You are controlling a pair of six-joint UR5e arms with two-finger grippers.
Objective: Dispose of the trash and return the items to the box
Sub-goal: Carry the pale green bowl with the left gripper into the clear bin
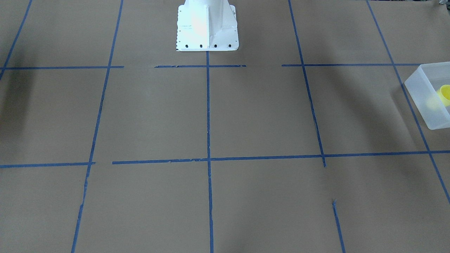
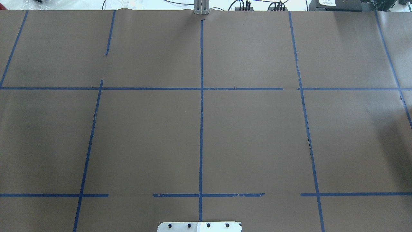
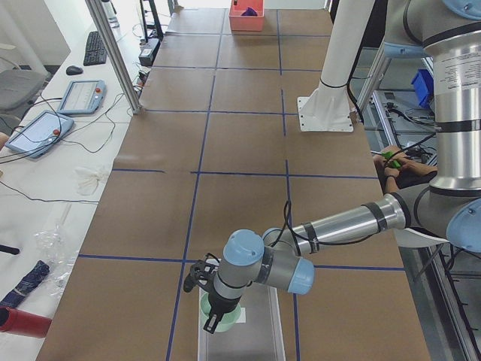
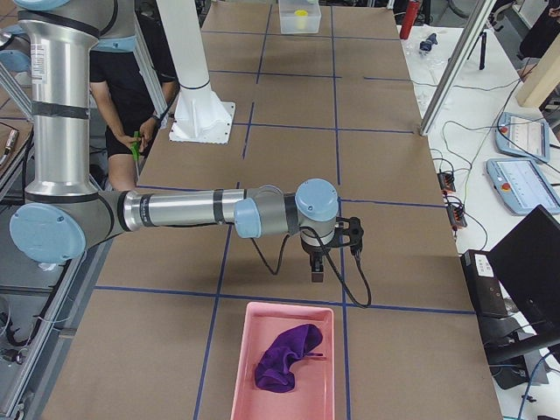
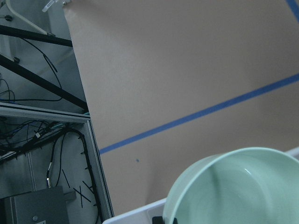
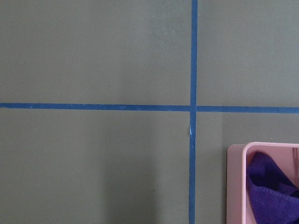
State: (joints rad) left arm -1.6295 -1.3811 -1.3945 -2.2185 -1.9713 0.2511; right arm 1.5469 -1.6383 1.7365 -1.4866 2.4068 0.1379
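Observation:
The frosted white box (image 1: 422, 95) stands at the table's end on my left, with the yellow cup (image 1: 444, 95) lying inside it. In the exterior left view my left gripper (image 3: 214, 320) hangs over the box (image 3: 263, 335) and holds a pale green bowl (image 3: 228, 316) by its rim. The left wrist view shows the bowl (image 5: 233, 186) close up above the box's rim (image 5: 135, 215). My right gripper (image 4: 317, 276) hovers over bare table just short of a pink tray (image 4: 241, 367). I cannot tell whether it is open or shut.
The pink tray holds a crumpled purple cloth (image 4: 284, 357), and both show in the right wrist view, tray (image 6: 236, 186) and cloth (image 6: 273, 191). The white robot base (image 1: 207, 28) stands at the table's middle. A person (image 4: 131, 96) sits behind the robot.

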